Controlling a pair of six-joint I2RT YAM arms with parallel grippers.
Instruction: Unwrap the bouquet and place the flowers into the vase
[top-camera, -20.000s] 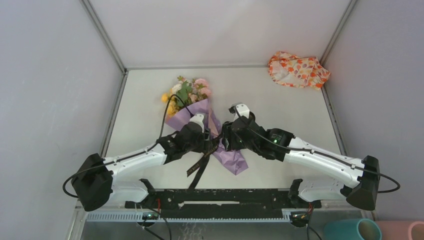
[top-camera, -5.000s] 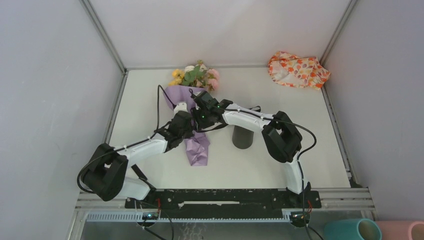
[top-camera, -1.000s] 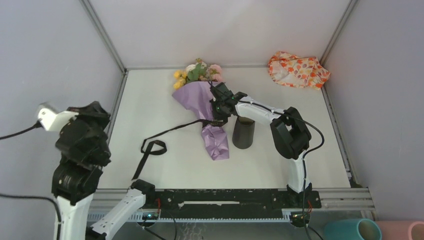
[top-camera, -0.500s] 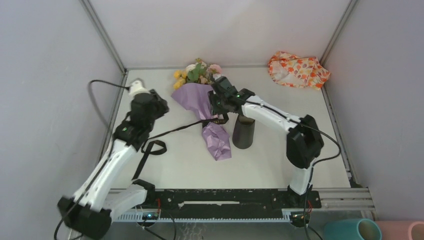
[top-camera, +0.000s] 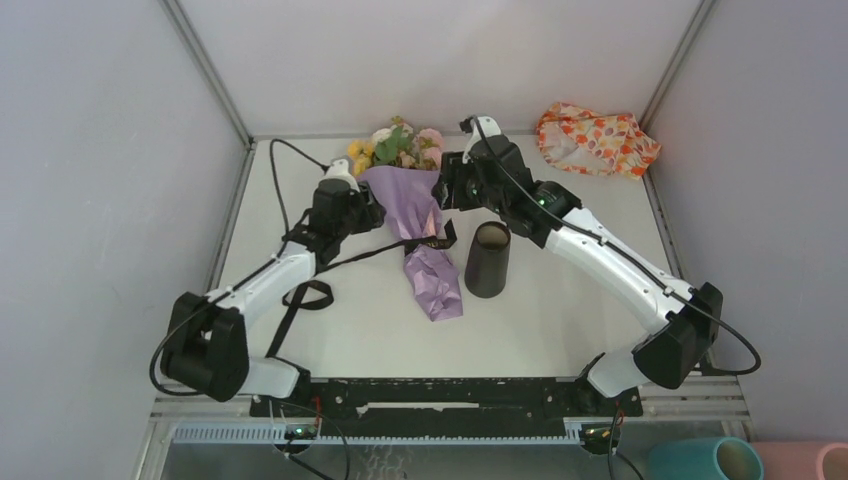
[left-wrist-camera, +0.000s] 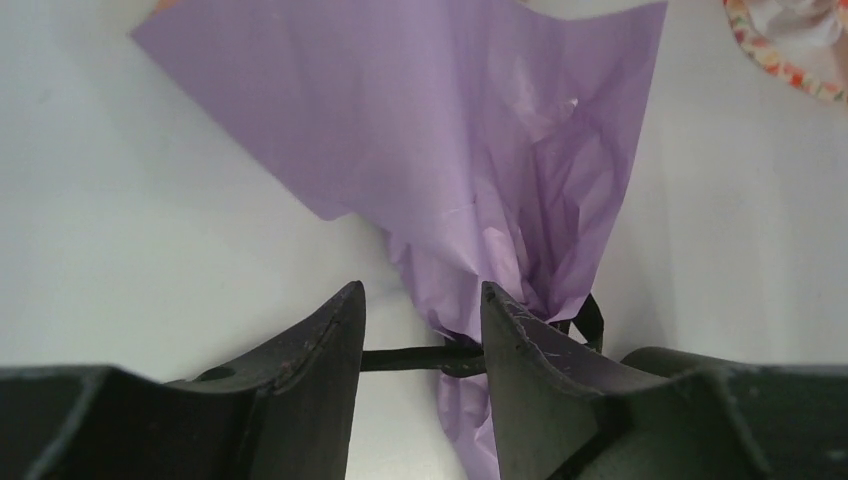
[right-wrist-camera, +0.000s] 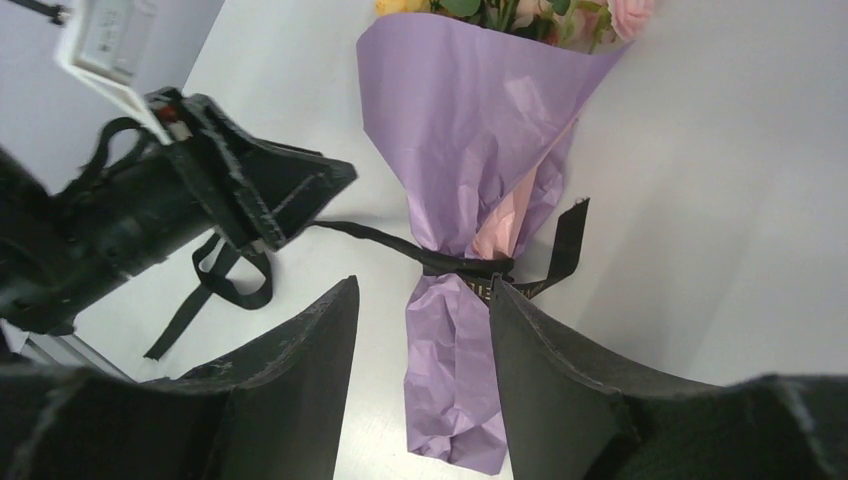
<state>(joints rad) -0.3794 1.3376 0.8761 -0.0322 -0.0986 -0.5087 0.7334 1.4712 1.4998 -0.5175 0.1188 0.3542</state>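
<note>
Purple-wrapped bouquet (top-camera: 405, 200) lies between left jaws and right jaws, both moderately parted, empty.

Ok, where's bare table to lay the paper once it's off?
Bare: the near strip of table in front of the vase, and the patch between the cloth and the right arm. Crowded around the bouquet; its ribbon trails across the near left.

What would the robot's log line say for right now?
left gripper: open | right gripper: open | bouquet: wrapped, ribbon round it, lying flat | vase: upright, no flowers
</note>
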